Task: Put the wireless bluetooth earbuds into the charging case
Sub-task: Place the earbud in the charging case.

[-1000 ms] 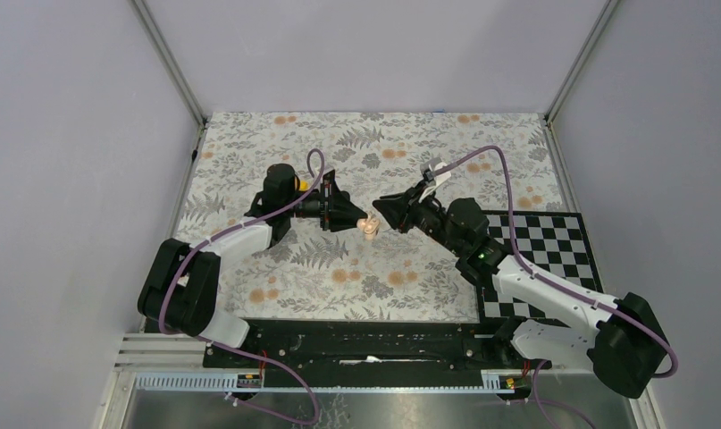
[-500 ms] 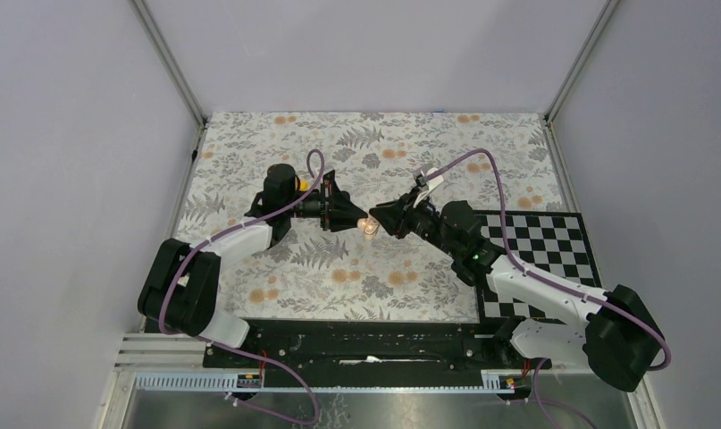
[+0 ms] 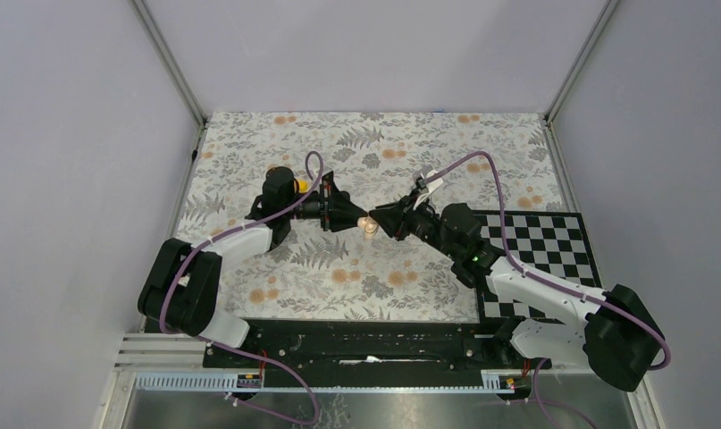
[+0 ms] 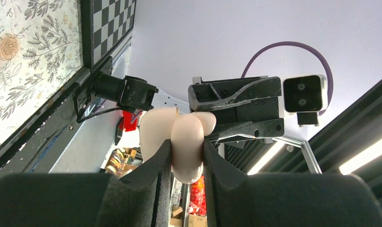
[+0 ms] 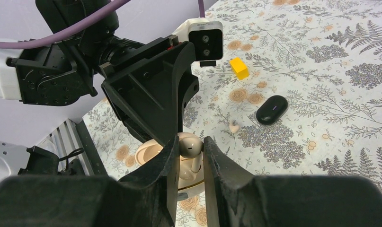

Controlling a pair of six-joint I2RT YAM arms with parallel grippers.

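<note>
The charging case point(image 5: 148, 152) is a peach, glossy, rounded shell, open, with its lid to the left. My left gripper point(image 4: 187, 156) is shut on it point(image 4: 186, 142) and holds it above the table. My right gripper point(image 5: 191, 151) is shut on a peach stemmed earbud point(image 5: 190, 144), stem down, right over the case's open base. A second peach earbud point(image 5: 234, 126) lies on the floral cloth. In the top view the two grippers point(image 3: 356, 219) point(image 3: 381, 221) meet tip to tip at the case point(image 3: 369, 225).
A black glossy oval pebble point(image 5: 271, 109) lies on the cloth beyond the loose earbud. A small yellow block point(image 5: 238, 68) sits farther back, beside the left arm point(image 3: 297, 184) in the top view. A checkerboard mat point(image 3: 544, 246) lies under the right arm.
My right gripper has come down slightly with the earbud, and its tips meet the left gripper at the case. The left gripper has stayed almost still.
</note>
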